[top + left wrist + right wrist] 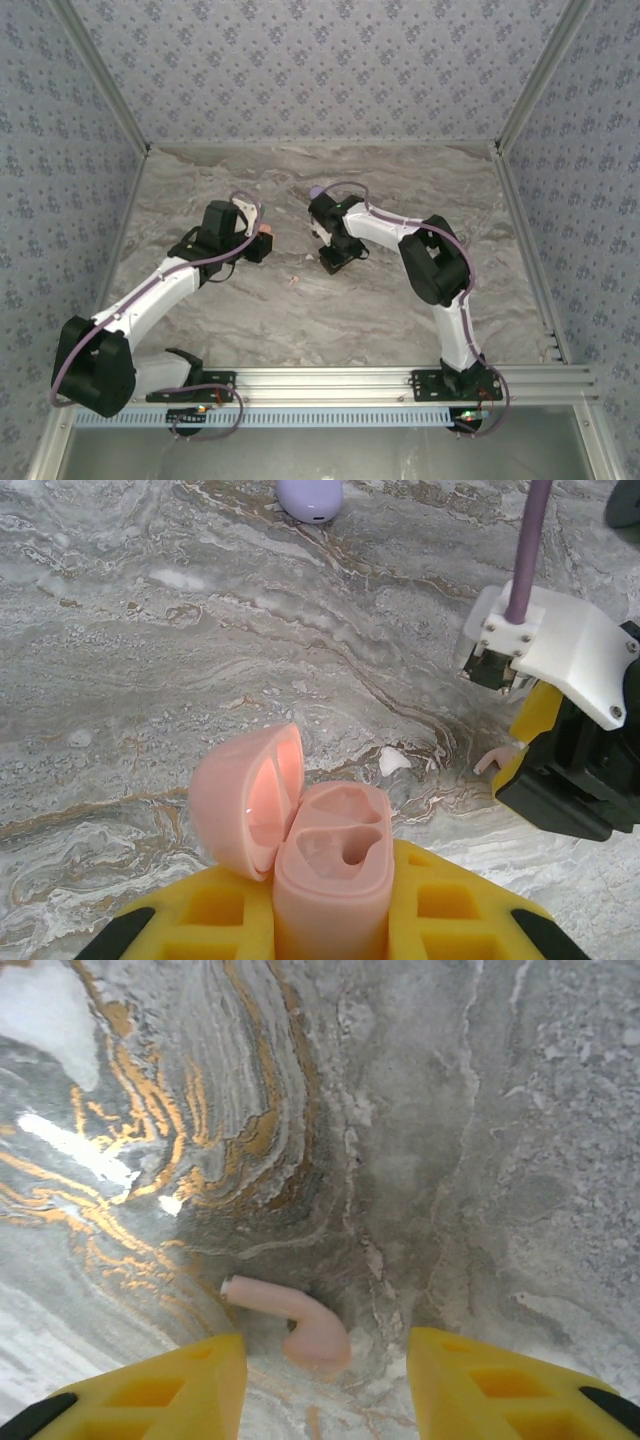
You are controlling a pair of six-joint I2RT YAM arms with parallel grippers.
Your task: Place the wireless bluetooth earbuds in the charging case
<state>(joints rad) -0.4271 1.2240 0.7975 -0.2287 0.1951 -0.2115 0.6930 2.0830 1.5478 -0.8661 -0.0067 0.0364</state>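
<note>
My left gripper [330, 905] is shut on a salmon-pink charging case [332, 875], held upright with its lid [245, 800] swung open to the left. Both wells in the case are empty. In the top view the left gripper [262, 241] sits left of centre on the table. A pale pink earbud [305, 1325] lies on the marble, stem pointing left. My right gripper [328, 1358] is open, with its yellow fingers [190, 1385] either side of the earbud and not touching it. The left wrist view has this earbud [493, 761] at the right gripper's tip [331, 262].
A lavender case [310, 498] lies shut on the table beyond both grippers, also seen from above [316, 191]. A tiny pale speck [294, 280] rests on the marble in front of the grippers. Patterned walls with metal rails [520, 230] bound the table.
</note>
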